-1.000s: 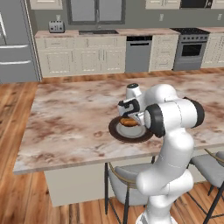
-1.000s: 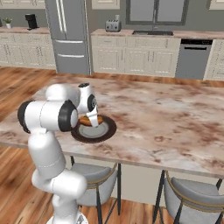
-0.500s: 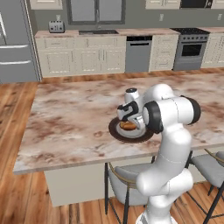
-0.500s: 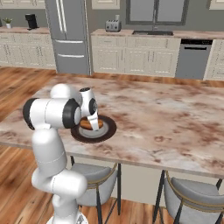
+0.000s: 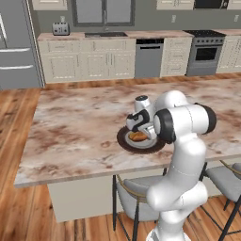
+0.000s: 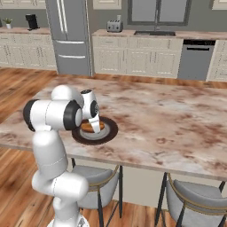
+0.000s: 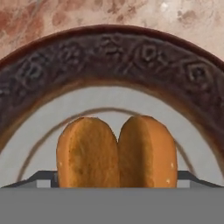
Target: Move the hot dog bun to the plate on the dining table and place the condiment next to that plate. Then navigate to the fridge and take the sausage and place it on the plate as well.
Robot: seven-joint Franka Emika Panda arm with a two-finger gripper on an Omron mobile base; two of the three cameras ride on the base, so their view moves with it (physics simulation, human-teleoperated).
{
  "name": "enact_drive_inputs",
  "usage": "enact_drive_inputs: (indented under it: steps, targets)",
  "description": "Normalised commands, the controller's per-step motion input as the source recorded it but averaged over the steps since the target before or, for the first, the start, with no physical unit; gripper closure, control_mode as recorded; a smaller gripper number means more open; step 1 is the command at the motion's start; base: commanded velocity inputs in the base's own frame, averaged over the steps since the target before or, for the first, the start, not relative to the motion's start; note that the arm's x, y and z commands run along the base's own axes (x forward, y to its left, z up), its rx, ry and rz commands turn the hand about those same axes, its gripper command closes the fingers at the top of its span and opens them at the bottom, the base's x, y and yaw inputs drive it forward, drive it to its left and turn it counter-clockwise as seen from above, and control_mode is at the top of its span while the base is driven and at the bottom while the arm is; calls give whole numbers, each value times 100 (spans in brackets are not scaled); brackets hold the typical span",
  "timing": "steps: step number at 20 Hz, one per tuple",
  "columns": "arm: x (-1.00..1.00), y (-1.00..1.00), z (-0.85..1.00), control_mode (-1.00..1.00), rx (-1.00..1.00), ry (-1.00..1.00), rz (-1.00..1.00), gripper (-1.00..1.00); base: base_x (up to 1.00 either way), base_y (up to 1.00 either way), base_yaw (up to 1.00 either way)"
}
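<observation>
- Counter (image 5: pixel 75 127): large rectangular dining surface, beige marble top with reddish-brown veins; carries the plate near its front edge.
- Plate (image 5: pixel 128 143): round, wide dark brown rim, pale grey centre. The hand view shows embossed patterning on the rim (image 7: pixel 131 57) and a thin brown ring on the centre, too small to read from the base.
- Hot dog bun (image 7: pixel 117 151): tan-orange, two rounded halves with a lengthwise split, lying on the plate's centre; in the left base view (image 5: pixel 138 136) a small orange shape.
- End effector (image 5: pixel 136 127): down at the bun, with its fingers on either side of it; whether its fingers are spread or pressing the bun cannot be told.
</observation>
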Motion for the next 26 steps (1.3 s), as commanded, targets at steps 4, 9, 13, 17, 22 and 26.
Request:
enact_drive_inputs:
  steps: [4,9,13,17,22,26]
  targets:
    - [-16,-2,4,-100,0,-2,0,-100,0,0,0]
    - [-17,-4,32,-100,0,-8,0,-100,0,0,0]
    - [-12,0,56,-100,0,-16,0,-100,0,0,0]
    - [-39,0,65,-100,0,-24,9,-100,0,0,0]
    - [-54,3,70,-100,-7,-24,18,-100,0,0,0]
    - [-59,3,68,-100,-12,-1,21,-100,0,0,0]
